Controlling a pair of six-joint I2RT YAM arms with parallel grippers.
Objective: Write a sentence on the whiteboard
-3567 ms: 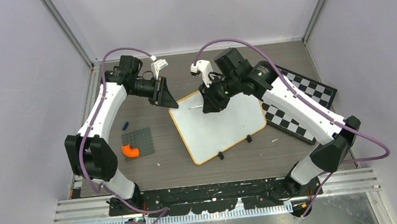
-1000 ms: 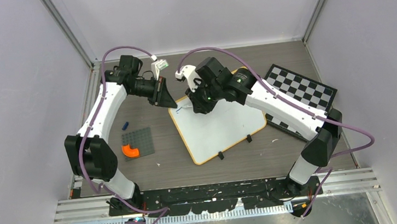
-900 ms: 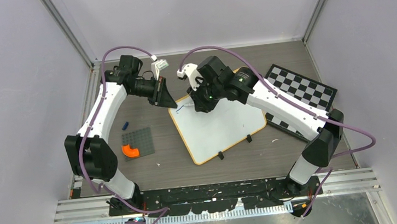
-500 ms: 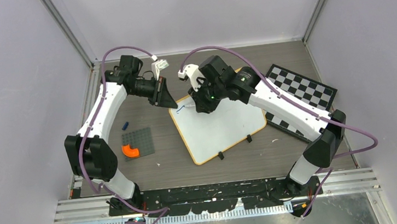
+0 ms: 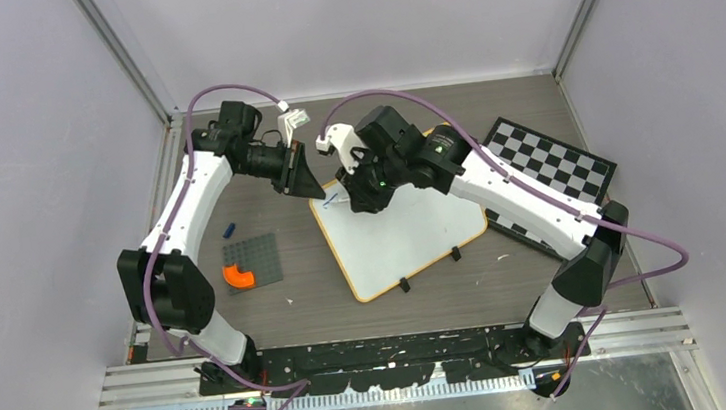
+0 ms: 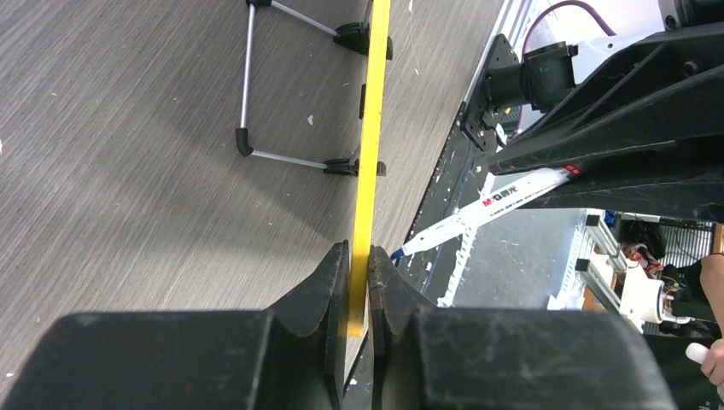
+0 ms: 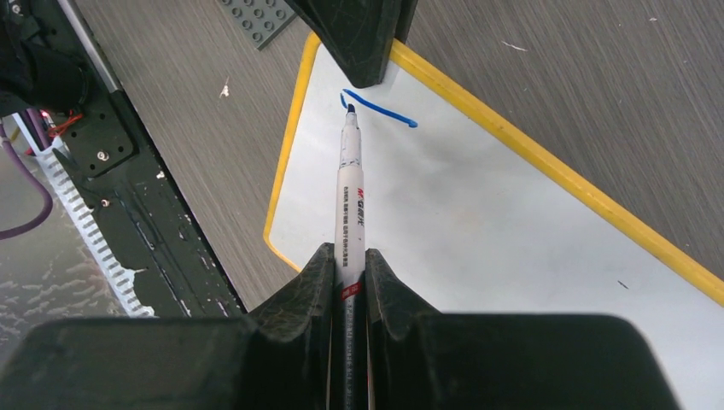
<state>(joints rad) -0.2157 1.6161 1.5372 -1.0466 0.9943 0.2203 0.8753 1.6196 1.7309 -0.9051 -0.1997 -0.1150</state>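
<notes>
The whiteboard [image 5: 402, 231], white with a yellow frame, lies in the middle of the table. My left gripper [image 5: 315, 185] is shut on the frame at its far left corner; the left wrist view shows the yellow frame edge [image 6: 369, 162] clamped between the jaws. My right gripper [image 5: 359, 203] is shut on a white marker [image 7: 351, 196] and holds its dark tip on the whiteboard [image 7: 512, 248] beside a short blue stroke [image 7: 380, 109] near that corner. The marker also shows in the left wrist view [image 6: 487, 207].
A black-and-white checkered board [image 5: 547, 172] lies right of the whiteboard, partly under the right arm. A grey studded plate [image 5: 252, 261] with an orange piece [image 5: 238, 274] lies to the left, with a small blue item [image 5: 229, 228] beside it. Walls close in left, right and back.
Over the last seconds my right gripper moved left to the board's far left corner and drew a short blue stroke there. The left gripper closed on the frame.
</notes>
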